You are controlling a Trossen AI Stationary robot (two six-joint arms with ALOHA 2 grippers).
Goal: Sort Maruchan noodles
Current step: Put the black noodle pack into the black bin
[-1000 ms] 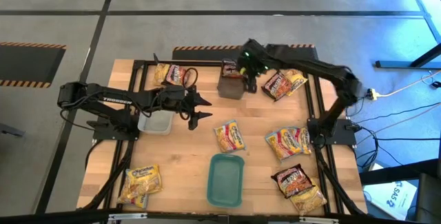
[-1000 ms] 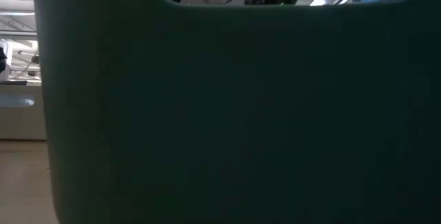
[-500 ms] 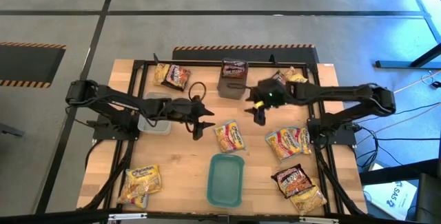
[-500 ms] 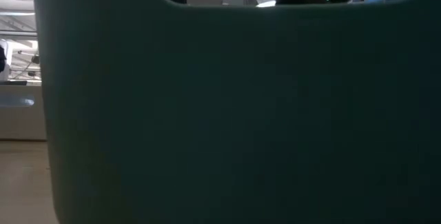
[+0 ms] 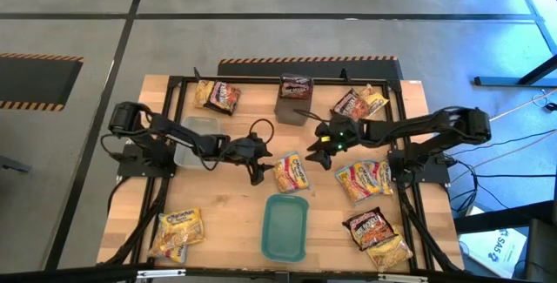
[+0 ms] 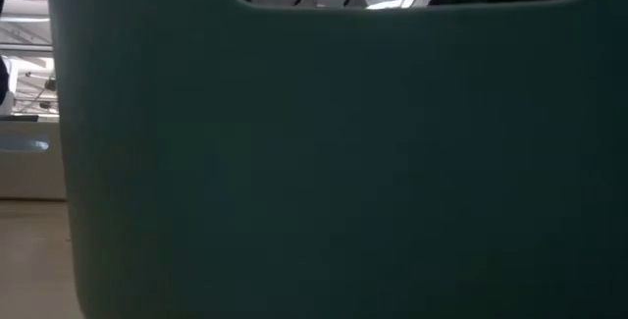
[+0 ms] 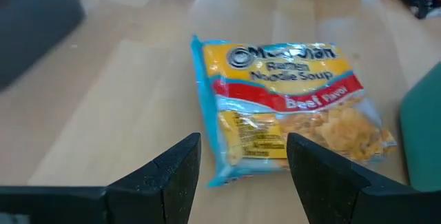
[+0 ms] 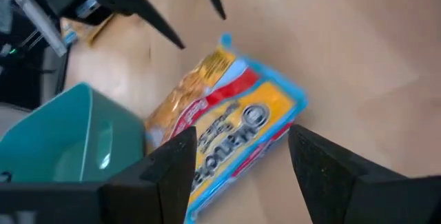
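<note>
A yellow, red and blue Maruchan noodle packet [image 5: 291,172] lies flat on the wooden table's middle; it also shows in the left wrist view [image 7: 282,110] and the right wrist view [image 8: 227,131]. My left gripper [image 5: 260,166] stands open just left of it, low over the table, the packet ahead of its fingers [image 7: 180,172]. My right gripper [image 5: 316,149] hangs open just right of and beyond it, slanting down at it. Neither touches it. More packets lie at the far left [image 5: 218,96], far right [image 5: 359,102], right [image 5: 364,180], near right [image 5: 376,231] and near left [image 5: 178,231].
A teal tray [image 5: 285,226] stands near the front edge, just in front of the middle packet; its wall [image 6: 314,162] fills the low view. A clear tub [image 5: 196,142] sits under my left arm. A grey tub [image 5: 293,102] with a dark packet in it stands at the far middle.
My left gripper has gone down and toward the right and near side, to the middle packet. My right gripper has swung from over the far grey tub toward the near edge and down, rolling as it came, to the same packet. The packets have not moved.
</note>
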